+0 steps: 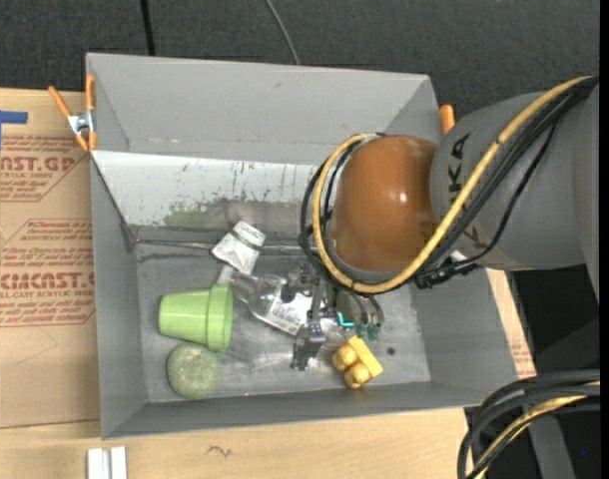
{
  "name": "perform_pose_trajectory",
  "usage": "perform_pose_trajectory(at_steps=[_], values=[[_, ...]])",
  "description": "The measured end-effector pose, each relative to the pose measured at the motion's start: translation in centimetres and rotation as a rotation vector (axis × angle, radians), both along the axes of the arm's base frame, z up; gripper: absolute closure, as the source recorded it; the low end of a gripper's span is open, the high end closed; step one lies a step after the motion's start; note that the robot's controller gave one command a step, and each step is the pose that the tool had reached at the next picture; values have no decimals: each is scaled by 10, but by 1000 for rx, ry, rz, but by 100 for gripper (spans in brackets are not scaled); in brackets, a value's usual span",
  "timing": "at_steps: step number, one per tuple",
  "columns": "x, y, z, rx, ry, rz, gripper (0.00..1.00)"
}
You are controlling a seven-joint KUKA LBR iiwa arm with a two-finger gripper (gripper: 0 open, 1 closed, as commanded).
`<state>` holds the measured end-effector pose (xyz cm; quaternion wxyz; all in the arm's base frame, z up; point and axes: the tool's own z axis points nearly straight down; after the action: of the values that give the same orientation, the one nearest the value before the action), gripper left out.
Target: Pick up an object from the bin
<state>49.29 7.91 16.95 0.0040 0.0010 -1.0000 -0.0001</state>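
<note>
My gripper [307, 345] hangs low in the bin's front right part, below the arm's orange cover. It sits at the right end of a crushed clear plastic bottle [268, 302] with a white cap, which lies tilted across the bin's middle. Just right of the gripper lies a small yellow lumpy toy [355, 361] on the bin floor. Whether the gripper touches the bottle I cannot tell.
A light green cup [198, 316] lies on its side at the left, and a pale green round ball [193, 371] rests in front of it near the front wall. The arm and its cover hide the bin's right side.
</note>
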Motion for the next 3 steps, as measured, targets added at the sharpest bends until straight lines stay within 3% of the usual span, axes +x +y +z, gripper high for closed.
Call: perform_pose_trajectory(at_steps=[1, 2, 3], values=[[2, 0, 4, 1, -8, -2, 0], [40, -28, -52, 10, -45, -77, 0], [29, -32, -65, -1, -2, -88, 0]])
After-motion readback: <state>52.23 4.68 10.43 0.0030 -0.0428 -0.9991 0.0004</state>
